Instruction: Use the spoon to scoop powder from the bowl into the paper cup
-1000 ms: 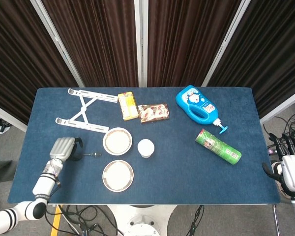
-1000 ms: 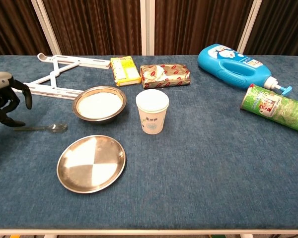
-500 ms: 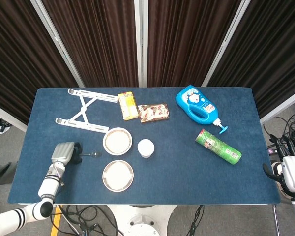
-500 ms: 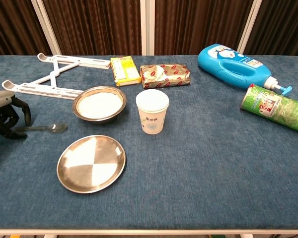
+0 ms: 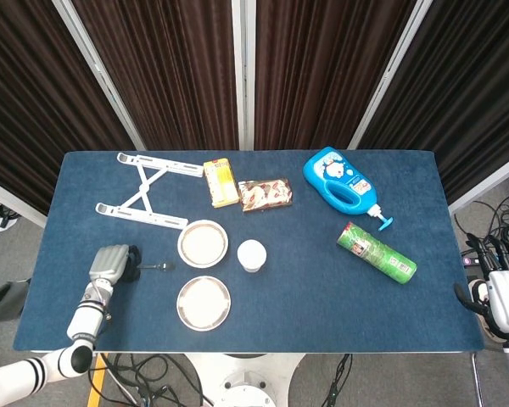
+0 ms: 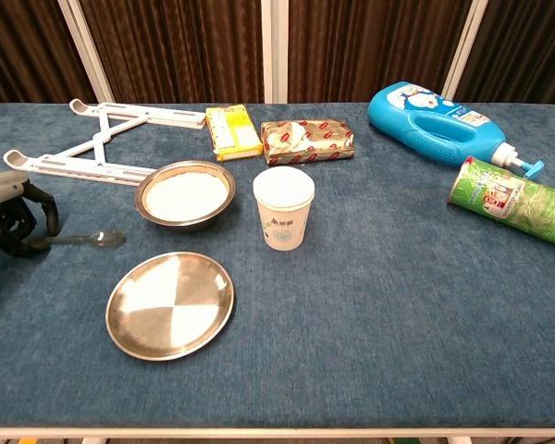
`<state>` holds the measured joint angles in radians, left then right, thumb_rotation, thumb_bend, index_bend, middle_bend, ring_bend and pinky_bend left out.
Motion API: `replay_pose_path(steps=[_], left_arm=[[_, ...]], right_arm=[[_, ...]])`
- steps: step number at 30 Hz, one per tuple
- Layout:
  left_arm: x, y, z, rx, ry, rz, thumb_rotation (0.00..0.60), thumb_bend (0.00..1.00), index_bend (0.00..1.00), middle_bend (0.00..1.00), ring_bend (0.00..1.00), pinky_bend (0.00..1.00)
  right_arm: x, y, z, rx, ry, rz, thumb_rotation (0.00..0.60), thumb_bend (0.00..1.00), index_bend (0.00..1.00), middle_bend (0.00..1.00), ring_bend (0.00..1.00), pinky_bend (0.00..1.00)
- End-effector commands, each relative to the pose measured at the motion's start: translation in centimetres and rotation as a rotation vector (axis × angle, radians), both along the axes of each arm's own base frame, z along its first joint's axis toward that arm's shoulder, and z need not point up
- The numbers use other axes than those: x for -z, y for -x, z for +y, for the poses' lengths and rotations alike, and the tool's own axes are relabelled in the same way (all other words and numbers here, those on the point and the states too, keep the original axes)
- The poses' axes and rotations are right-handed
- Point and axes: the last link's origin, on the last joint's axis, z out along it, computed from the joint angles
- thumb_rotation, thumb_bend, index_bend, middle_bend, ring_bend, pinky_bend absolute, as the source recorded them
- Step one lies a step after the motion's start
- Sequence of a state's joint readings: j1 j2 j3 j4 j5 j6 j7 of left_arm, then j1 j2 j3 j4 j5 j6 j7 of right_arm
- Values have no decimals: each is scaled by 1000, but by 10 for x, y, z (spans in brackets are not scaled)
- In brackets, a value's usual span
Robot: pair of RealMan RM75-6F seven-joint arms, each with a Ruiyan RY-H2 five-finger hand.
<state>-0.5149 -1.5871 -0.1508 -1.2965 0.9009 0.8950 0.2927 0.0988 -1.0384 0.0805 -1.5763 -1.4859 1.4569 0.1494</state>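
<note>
Lowered since 1 s ago, left robot hand [image 6: 9, 222] seemingly grips the slim metal spoon [image 6: 85, 239].

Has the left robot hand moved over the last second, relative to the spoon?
Yes. The left robot hand has dropped toward the table and drawn back toward the near edge, now low at the handle end of the spoon, which lies unmoved.

Matt blue cloth covers the table [image 6: 370, 314]; a glossy metal plate [image 6: 170, 303] and bowl [image 6: 185, 196] flank a white paper cup [image 6: 283, 208].
</note>
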Motion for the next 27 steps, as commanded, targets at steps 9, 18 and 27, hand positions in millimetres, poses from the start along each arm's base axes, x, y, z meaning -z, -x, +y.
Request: replay_pose_path(steps=[9,18,27], left_arm=[[3,4,-2,-3,6,13,600,429,591,932,887,1000],[1,4,-2,9,-11,18,600,434,579,935,889,1000],[2,5,2,13,-4,38,600,434,555,937,891,1000]], right_arm=[[0,-1,0,2,-3,0,600,229,0,185,0,0],[0,0,1,4,-3,0,600,228,0,185,0,0],[0,1,2,12,-3,-3,600,229,0,185,0,0]])
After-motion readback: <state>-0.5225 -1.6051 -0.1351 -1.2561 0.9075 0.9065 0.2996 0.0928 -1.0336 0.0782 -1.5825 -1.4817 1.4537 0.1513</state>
